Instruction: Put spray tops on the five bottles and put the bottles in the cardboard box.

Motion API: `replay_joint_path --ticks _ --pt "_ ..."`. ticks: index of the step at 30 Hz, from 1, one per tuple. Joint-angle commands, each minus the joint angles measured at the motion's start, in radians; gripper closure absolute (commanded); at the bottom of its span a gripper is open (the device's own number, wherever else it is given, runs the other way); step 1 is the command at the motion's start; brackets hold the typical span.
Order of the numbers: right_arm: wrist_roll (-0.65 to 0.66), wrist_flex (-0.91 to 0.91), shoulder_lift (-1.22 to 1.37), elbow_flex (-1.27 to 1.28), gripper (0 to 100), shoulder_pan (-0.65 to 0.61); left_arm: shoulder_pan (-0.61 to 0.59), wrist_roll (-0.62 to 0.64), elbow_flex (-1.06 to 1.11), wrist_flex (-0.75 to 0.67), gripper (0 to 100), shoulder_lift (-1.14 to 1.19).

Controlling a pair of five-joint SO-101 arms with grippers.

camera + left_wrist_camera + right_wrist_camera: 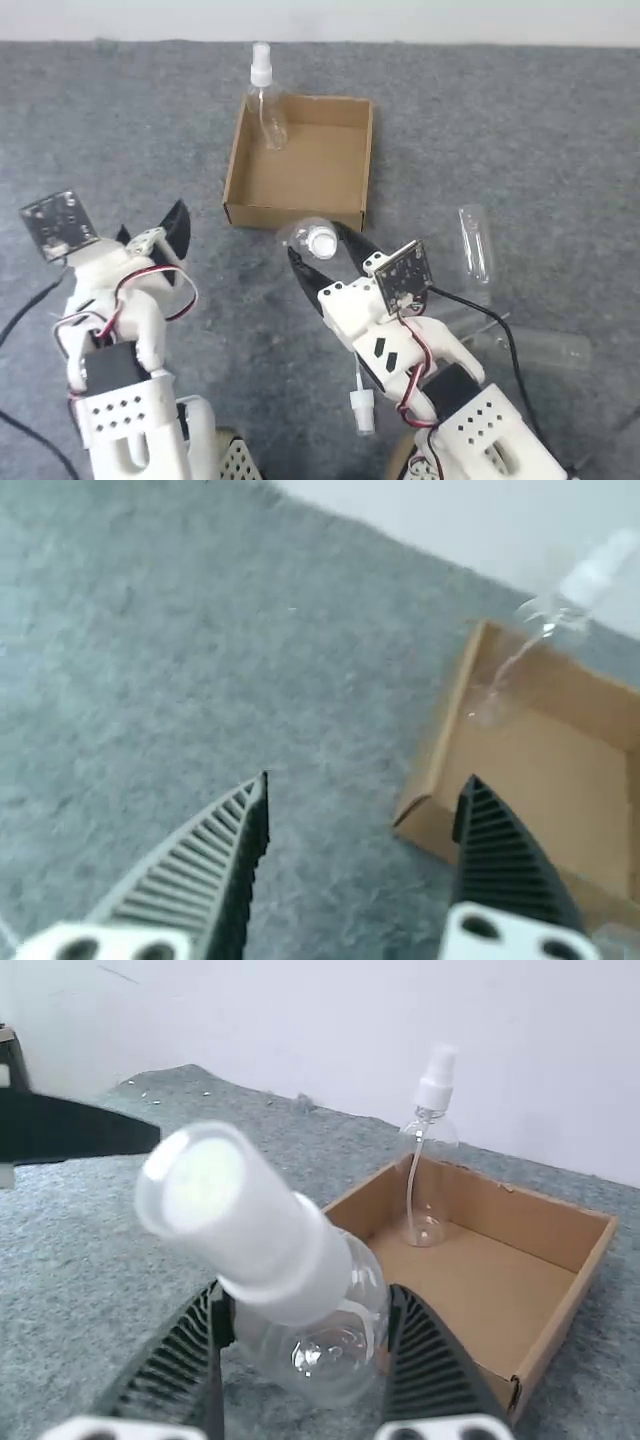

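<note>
My right gripper (318,248) is shut on a clear bottle (312,238) with a white spray top (228,1212), held tilted just before the front wall of the cardboard box (300,165). In the right wrist view the bottle (318,1328) sits between the fingers (425,1360). Another capped bottle (267,100) stands in the box's far left corner, also in the right wrist view as bottle (428,1165). My left gripper (152,228) hangs open and empty to the left of the box; its wrist view shows the gripper (365,830) facing the box (530,770).
Two uncapped clear bottles lie on the grey carpet at the right, one (476,243) beside the box and one (540,345) nearer the right arm. A loose white spray top (363,405) lies by the right arm's base.
</note>
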Motion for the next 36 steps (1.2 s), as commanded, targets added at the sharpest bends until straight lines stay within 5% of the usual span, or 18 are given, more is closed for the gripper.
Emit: replay_joint_path --ticks 1,10,36 --pt "-0.002 0.004 -0.035 -0.091 98.9 0.039 -0.048 0.009 0.007 -0.009 72 -0.011" --pt "-0.008 0.194 -0.027 -0.247 98.9 0.097 -0.087 -0.052 0.176 -0.195 72 -0.011" --pt "0.055 0.300 0.053 -0.614 98.9 0.093 -0.083 -0.063 0.193 -0.199 72 -0.011"
